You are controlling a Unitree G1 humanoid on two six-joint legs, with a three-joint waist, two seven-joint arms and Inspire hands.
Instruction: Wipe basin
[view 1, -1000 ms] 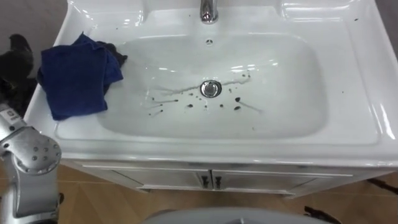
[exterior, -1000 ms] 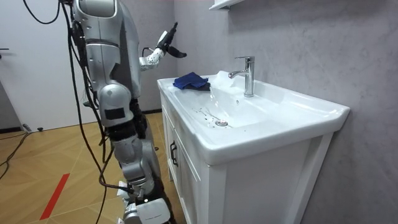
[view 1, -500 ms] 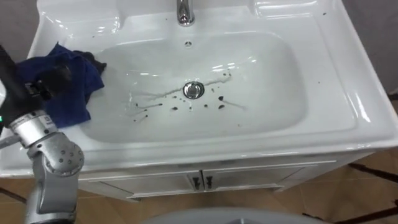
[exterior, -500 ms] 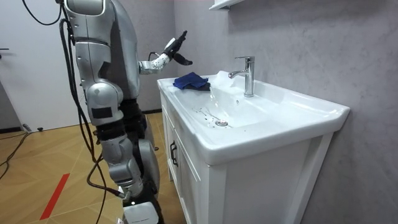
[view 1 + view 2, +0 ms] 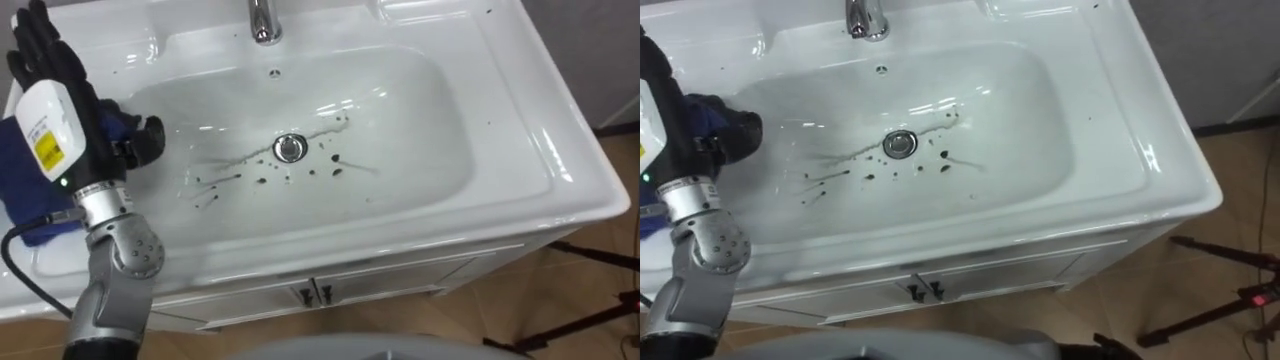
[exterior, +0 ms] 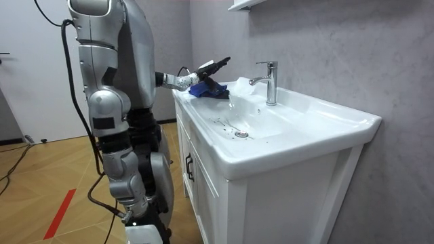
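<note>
the basin (image 5: 500, 150) is seen from above, white, with a bowl sunk in its middle. dark specks (image 5: 330, 165) and thin streaks are scattered over the bowl's floor around the drain (image 5: 289, 148). a tap (image 5: 263, 20) is mounted at the back rim, behind the drain. a blue cloth (image 5: 18, 185) is bunched on the flat deck at the basin's left end, beside the bowl's edge.

the left hand (image 5: 55, 110) is held over the cloth with its fingers stretched straight toward the back rim and its thumb spread out toward the bowl; nothing is grasped in it. whether the cloth is touched by the hand cannot be told. in the room view the same hand (image 6: 211, 66) is seen reaching level above the cloth (image 6: 211, 89), near the tap (image 6: 270, 81).

the robot is shown standing upright at the cabinet's (image 6: 203, 183) front, on the room view's left, on a wooden floor (image 6: 47, 183).
</note>
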